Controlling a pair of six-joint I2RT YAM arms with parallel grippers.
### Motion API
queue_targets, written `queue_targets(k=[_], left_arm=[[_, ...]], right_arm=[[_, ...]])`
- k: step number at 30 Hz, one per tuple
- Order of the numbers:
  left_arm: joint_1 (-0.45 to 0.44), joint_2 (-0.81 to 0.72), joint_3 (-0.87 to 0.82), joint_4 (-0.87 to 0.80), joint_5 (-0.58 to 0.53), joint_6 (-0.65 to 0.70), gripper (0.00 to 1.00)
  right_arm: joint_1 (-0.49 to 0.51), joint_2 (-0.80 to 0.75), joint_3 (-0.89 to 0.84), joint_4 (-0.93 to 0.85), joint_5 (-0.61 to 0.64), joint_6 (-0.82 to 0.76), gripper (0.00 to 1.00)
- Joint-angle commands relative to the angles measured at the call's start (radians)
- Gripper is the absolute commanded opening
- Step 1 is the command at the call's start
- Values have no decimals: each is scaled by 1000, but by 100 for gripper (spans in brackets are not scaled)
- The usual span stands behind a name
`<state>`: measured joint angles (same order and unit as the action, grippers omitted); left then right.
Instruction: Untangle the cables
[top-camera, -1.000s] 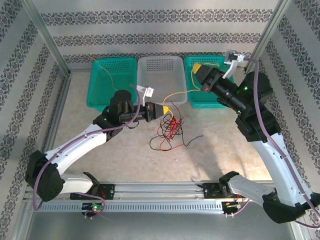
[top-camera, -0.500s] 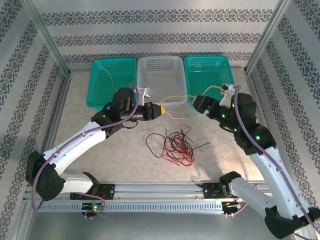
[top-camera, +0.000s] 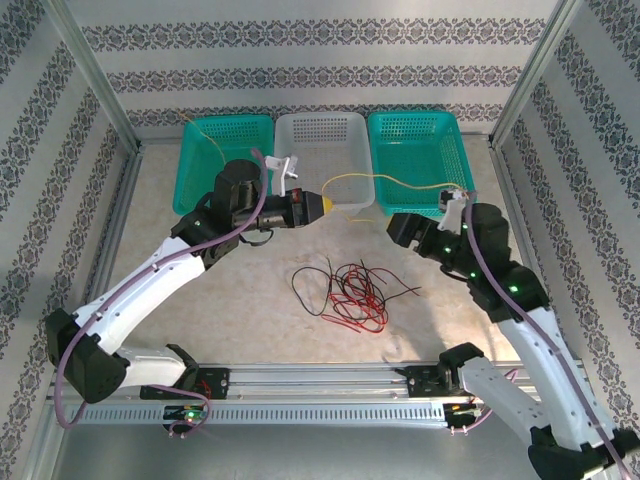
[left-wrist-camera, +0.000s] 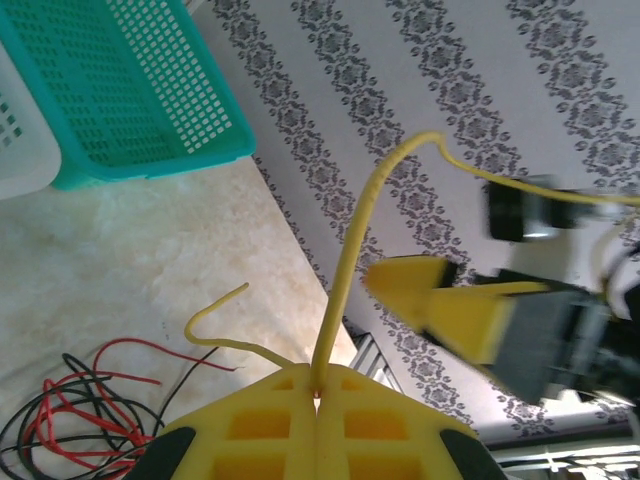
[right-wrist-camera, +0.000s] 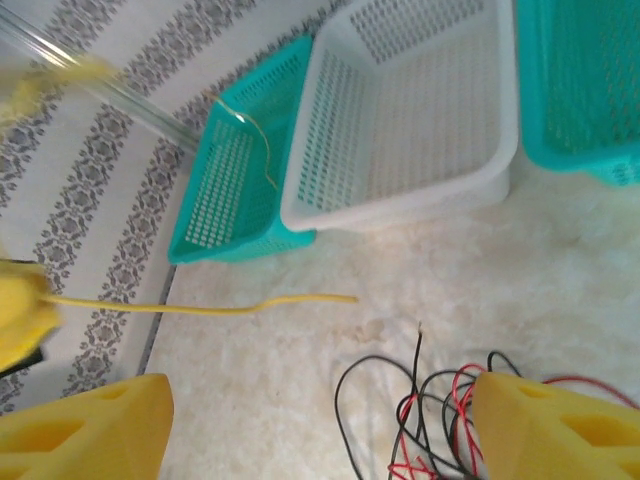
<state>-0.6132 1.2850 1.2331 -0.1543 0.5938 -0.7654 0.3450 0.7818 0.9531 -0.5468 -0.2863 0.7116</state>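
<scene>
Top view: L gripper (top-camera: 318, 205) is above the surface (top-camera: 200, 290) just in front of the white basket (top-camera: 320, 150), jaws pressed together on one end of the yellow cable (top-camera: 385, 180). The cable arcs up and runs toward the right edge, its other end by the front rim of the right teal basket (top-camera: 415, 150). R gripper (top-camera: 395, 228) hangs below that span, apart from it. Red and black cables (top-camera: 350, 295) lie in a loose heap mid-surface, a bit toward the near edge. The 3 baskets sit along the far edge; the left teal basket (top-camera: 225, 160) has a 2nd yellow wire (top-camera: 210, 140) in it.

L wrist: jaws shut, pinching the yellow cable (left-wrist-camera: 350, 260) at the seam between the pads. A short curled tail sticks out beside them. The heap (left-wrist-camera: 70, 410) is on the surface below.

R wrist: R gripper (right-wrist-camera: 320, 430) jaws spread wide, nothing between the fingertips (right-wrist-camera: 80, 430). The yellow cable (right-wrist-camera: 200, 307) crosses in mid-air, free end w/o contact. Heap (right-wrist-camera: 440, 420) sits low between the pads, on the surface.
</scene>
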Motion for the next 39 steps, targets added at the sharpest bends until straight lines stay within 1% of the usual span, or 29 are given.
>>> queue_targets(k=[1,3,5,8,11,15,17,20,23,26,27,29,35,39], left_arm=[[15,-45,32,-5,33,-21,0],[35,-55,26,4,42,-35,0],[68,-74,15,11,46,-55,0],[130,-102,2,-10,37,-74,0],[204,-139,-13,-45,26,-69,0],[349,-177,-44,-138,-25,-79,0],[438,-196,-72,-140,-25,-99,0],[551,-211,-110,-102,-26,-134,0],[640,-205,-136,-39,-56,-170,0],[691,-165,-127,41,-87,-172,0],[704,-143,-118,49,-104,-175,0],[725,-88,-110,118,-121,-187,0],[740,103,-65,260,-150,-258,0],[744,186,-79,323,-164,-300,0]], right_arm=[[11,21,-94,204,-74,134,79],[12,41,-117,252,-66,165,79],[-1,55,-116,221,-16,167,80],[-47,45,-134,218,-32,178,81],[-104,2,-136,174,-31,170,81],[-230,-72,-139,116,-82,161,83],[-279,-87,-130,76,-109,146,83],[-303,-91,-117,18,-111,119,83],[-304,-98,-128,24,-122,129,83],[-302,-99,-146,49,-152,154,82],[-301,-101,-148,51,-158,160,81],[-296,-111,-152,47,-168,167,80],[-293,-179,-133,-44,-161,138,81],[-293,-181,-110,-86,-159,113,80]])
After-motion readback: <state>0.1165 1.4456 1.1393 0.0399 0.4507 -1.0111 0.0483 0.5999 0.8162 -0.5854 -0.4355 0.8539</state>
